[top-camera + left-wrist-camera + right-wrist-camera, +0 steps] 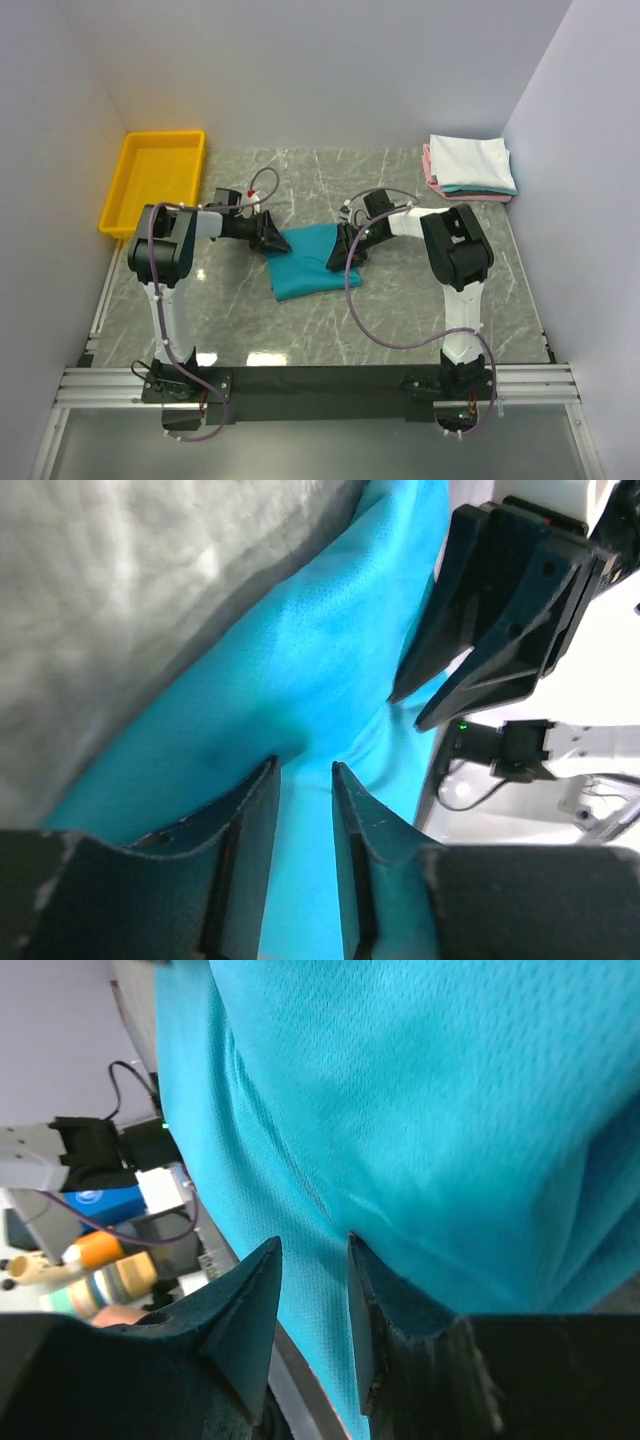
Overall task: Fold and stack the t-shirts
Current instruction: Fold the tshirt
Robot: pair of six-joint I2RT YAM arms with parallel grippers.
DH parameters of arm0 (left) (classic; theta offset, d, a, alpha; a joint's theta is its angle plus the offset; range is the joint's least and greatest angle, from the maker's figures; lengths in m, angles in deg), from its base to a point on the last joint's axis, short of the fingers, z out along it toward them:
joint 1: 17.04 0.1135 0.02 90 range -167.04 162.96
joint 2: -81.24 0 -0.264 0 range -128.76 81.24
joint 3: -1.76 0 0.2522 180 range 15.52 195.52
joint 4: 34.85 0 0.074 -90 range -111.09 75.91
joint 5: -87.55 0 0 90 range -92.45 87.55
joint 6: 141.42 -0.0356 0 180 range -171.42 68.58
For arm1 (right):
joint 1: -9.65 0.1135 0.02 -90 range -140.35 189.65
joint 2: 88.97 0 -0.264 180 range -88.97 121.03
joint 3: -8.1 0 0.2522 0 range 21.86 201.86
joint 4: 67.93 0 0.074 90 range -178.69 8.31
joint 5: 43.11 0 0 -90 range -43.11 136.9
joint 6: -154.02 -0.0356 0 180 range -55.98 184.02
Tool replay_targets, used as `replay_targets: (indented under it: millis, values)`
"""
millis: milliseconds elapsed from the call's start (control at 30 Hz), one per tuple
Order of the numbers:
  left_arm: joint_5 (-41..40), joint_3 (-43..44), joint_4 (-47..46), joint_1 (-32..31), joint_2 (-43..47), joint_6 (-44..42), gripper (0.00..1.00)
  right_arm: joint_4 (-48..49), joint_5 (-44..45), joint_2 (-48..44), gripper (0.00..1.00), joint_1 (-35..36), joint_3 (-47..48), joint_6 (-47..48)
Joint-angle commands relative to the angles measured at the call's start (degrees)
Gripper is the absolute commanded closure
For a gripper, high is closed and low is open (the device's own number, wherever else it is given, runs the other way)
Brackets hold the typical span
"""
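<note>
While the teal t-shirt lies at the middle of the bench, the left tool is part open on its left edge and the right tool on its right; folded t-shirts sit stacked far right.

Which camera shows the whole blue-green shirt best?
The top camera: it shows nearly the whole blue-green shirt. Both wrist cameras show only close-up patches of its cloth, too near to see its shape.
</note>
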Motion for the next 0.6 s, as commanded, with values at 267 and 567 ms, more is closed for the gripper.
replay_targets:
  millis: [267,567]
  values:
    - [4.8,-14.0,-0.6,-8.2,25.2,-6.9,0.65,15.3,-1.6,-24.4,0.64,1.0,-18.6,-6.6]
    - [-3.4,-16.3,-9.5,-14.7,15.1,6.9,0.69,12.0,-1.5,-10.1,0.67,4.2,-10.3,-7.3]
